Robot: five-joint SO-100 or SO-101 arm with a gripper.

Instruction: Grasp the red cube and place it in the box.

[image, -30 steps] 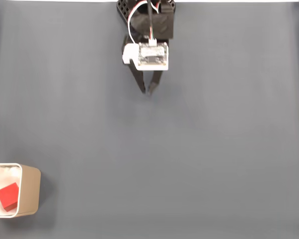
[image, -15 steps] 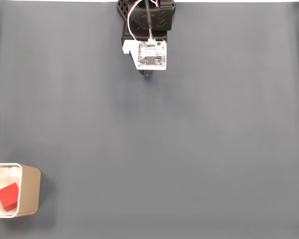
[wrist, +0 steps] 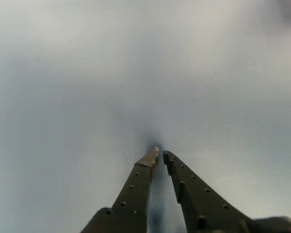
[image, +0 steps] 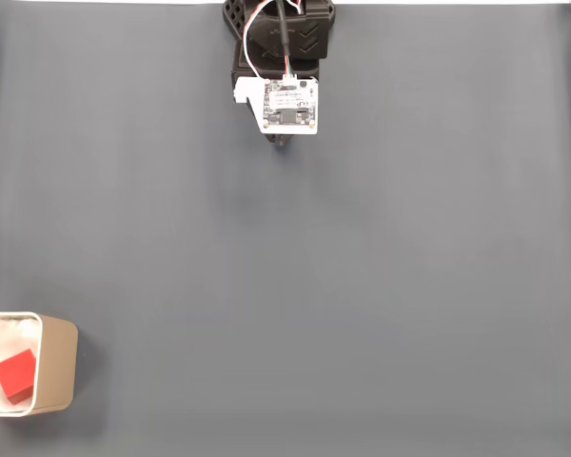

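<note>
Red cube (image: 15, 376) lying inside box (image: 59, 367), bottom-left corner of fixed view, resting on white interior; placement judged complete. Box cut off by left frame edge. Claw (wrist: 159, 154) well apart, tucked near arm base at top centre, diagonally opposite across bare grey counter (image: 362, 286). Tips nearly touching, gripping nothing, pointing close to counter. Fingers largely hidden under wrist board in fixed view.

**Gripper tips nearly together over bare grey surface**

The gripper (wrist: 159, 154) reaches up from the bottom edge, its two dark, dotted fingers (wrist: 136, 189) converging until the tips stand just beside each other with a thin gap. A dark shadow sits right at the tips. Beyond them lies a plain, blurred grey surface (wrist: 87, 73).
</note>
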